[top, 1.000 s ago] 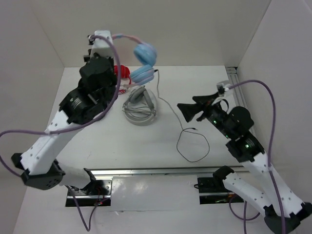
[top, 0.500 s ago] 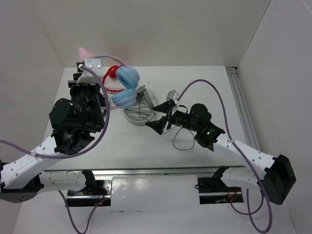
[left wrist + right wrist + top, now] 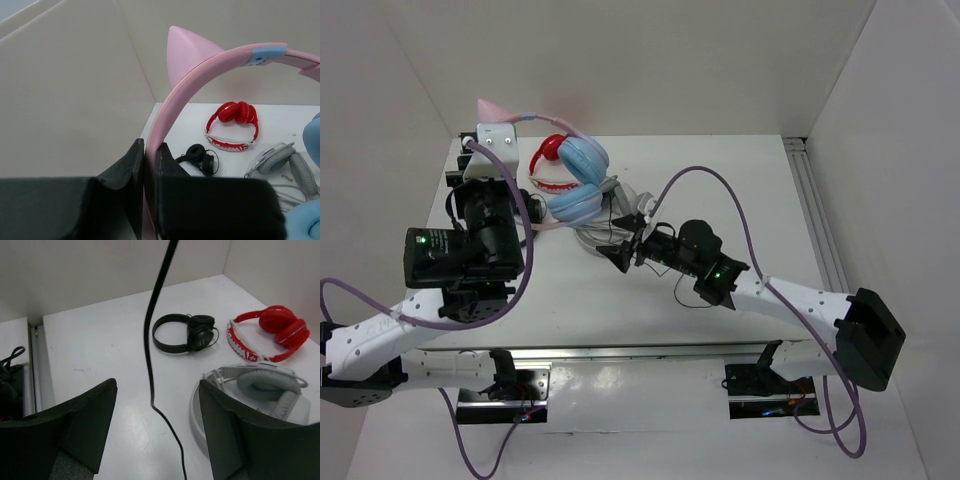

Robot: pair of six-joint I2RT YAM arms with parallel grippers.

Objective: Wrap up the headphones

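Observation:
The headphones hang in the air at the back left: pink headband (image 3: 533, 116) with a cat ear, and two light blue earcups (image 3: 582, 156). My left gripper (image 3: 149, 159) is shut on the pink headband (image 3: 200, 75) and holds it up. The thin black cable (image 3: 150, 365) drops from the earcups to the table and passes between the jaws of my right gripper (image 3: 157, 385). The right gripper (image 3: 620, 256) is open, well above the table just below the earcups, and does not touch the cable.
A red pair of headphones (image 3: 550, 152) lies at the back left. A grey pair (image 3: 265, 385) lies under the hanging earcups. A small black pair (image 3: 185, 332) lies further left. White walls close the left, back and right sides.
My right gripper has reached far left, from the right side to under the earcups, with the cable now between its jaws. My left arm has drawn the headphones left and nearer.

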